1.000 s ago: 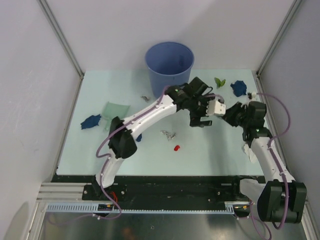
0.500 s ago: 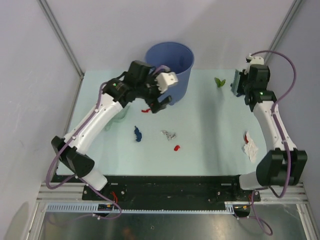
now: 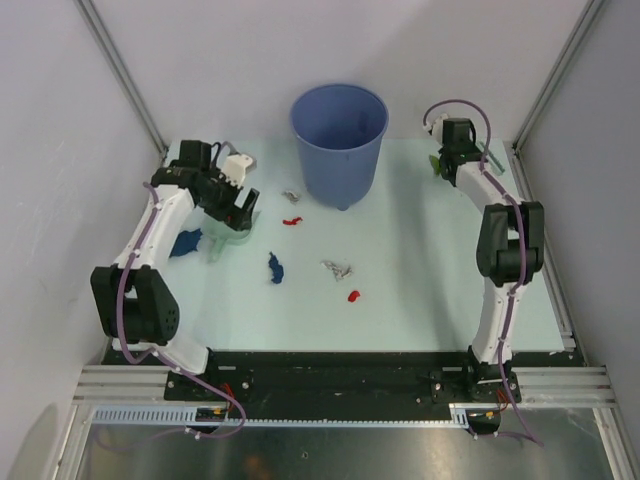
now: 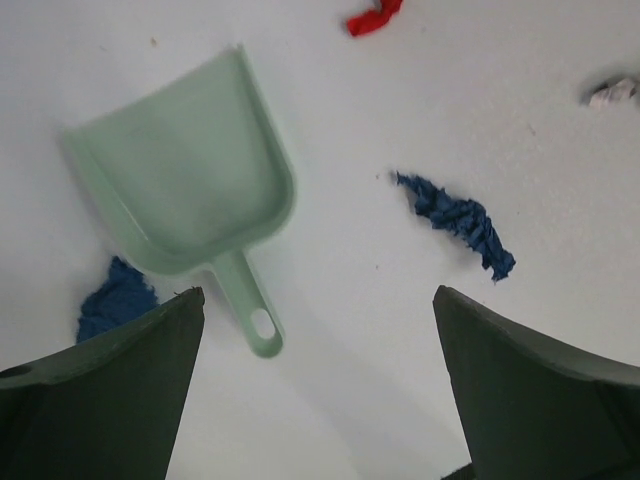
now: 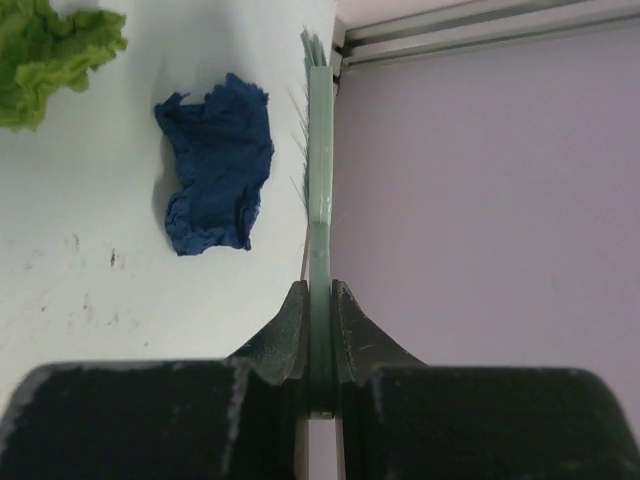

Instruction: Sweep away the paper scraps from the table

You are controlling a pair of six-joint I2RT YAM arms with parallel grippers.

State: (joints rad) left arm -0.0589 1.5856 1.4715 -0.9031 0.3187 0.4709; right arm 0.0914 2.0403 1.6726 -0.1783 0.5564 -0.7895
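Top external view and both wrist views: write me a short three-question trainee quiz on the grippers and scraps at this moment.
1. True or false: the left gripper is shut on the mint-green plastic dustpan.
2. The right gripper clamps: A) a thin pale-green brush, B) a white cloth, C) a metal spoon?
3. How many red paper scraps lie on the table in the top view?
Key: 1 false, it is open and not touching the dustpan; 2 A; 3 two.
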